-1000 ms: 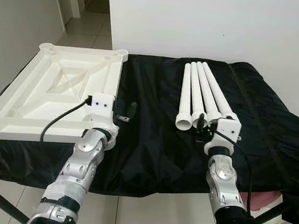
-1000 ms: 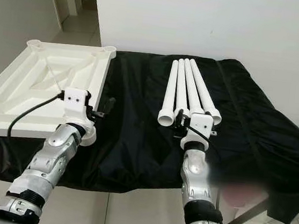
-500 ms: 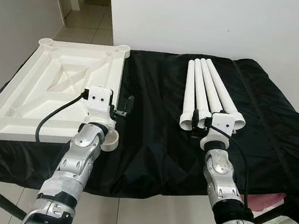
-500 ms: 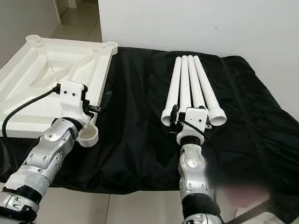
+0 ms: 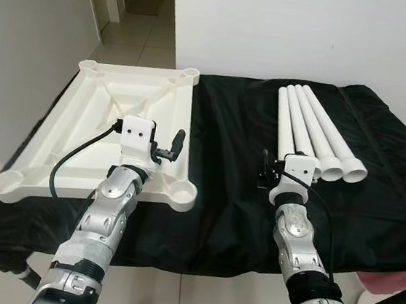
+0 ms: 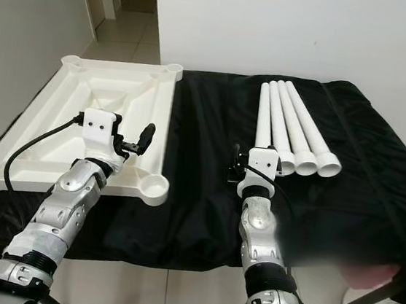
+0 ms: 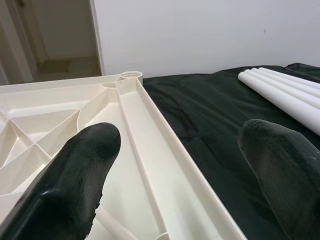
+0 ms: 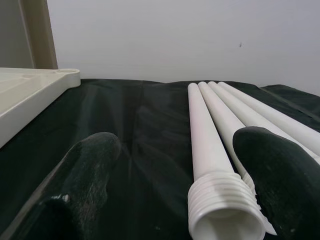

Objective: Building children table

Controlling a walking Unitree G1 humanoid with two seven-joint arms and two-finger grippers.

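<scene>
White tabletop (image 5: pixel 118 124) lies upside down on black cloth (image 5: pixel 225 147), four legs (image 5: pixel 315 132) side by side to its right. Left gripper (image 7: pixel 175 165) spread wide over tabletop edge; right gripper (image 8: pixel 170 170) wide at nearest leg's threaded end, holding nothing.

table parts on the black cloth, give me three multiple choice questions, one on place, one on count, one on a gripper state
1. Where does the white tabletop lie on the black cloth?
A. on the robot's left
B. on the robot's right
C. on top of the legs

2. How many white legs lie side by side?
A. two
B. four
C. six

3. How is the right gripper?
A. shut on a leg
B. shut on the tabletop
C. open, at the threaded end of the nearest leg

Answers:
1 A, the tabletop lies upside down under the left gripper.
2 B, four tubes count out in the head views.
3 C, the fingers stand apart either side of that end.
</scene>
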